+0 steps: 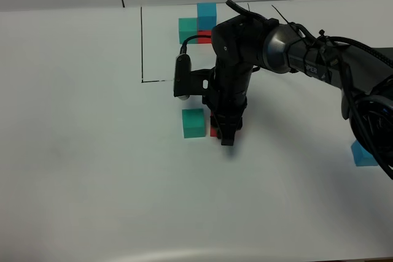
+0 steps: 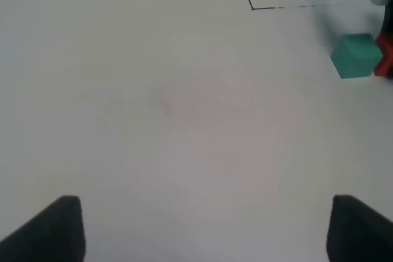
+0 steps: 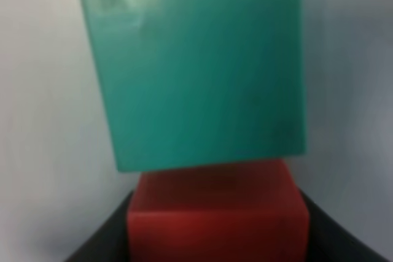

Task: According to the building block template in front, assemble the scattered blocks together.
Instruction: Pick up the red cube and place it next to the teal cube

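Right tool (image 1: 227, 138) around red cube (image 3: 218, 213), tabletop (image 1: 92, 182)

On your bench (image 1: 73, 170) the building block template (image 1: 195, 27) lies at 12 o'clock, with its built trio toward the far side of the outline. Just outside the outline's near line, at its 6 o'clock, two loose cubes sit close together. The left cube (image 1: 193, 123) is at 9 o'clock of the gripped cube (image 1: 214, 131), which sits between the right jaws. The third cube (image 1: 363, 154) lies well apart at 3 o'clock, by the bench's edge.

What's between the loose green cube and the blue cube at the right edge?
The red cube, gripped by the right gripper, then bare table, in the exterior high view.
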Robot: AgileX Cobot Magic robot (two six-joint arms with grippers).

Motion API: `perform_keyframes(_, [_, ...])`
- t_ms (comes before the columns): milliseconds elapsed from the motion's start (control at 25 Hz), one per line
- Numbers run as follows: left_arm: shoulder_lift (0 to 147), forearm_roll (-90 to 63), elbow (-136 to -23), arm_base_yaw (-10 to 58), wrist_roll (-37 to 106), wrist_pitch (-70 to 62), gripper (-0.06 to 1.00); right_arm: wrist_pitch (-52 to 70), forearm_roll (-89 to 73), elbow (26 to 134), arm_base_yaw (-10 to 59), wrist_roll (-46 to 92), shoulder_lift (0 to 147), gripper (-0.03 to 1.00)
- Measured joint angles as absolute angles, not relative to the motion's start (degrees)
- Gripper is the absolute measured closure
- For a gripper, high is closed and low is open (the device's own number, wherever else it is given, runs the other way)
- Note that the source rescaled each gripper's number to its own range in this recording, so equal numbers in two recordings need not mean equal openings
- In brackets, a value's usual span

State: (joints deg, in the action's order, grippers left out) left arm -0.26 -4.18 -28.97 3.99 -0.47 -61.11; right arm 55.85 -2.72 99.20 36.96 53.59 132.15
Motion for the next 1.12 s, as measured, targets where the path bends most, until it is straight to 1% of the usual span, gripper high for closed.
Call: perform_keyframes(1120, [-0.3, -4.2, -29.0, 4.0, -0.5, -61.1, 0.2, 54.8, -3.7, 99.3, 37.6, 53.7, 132.4, 0.95])
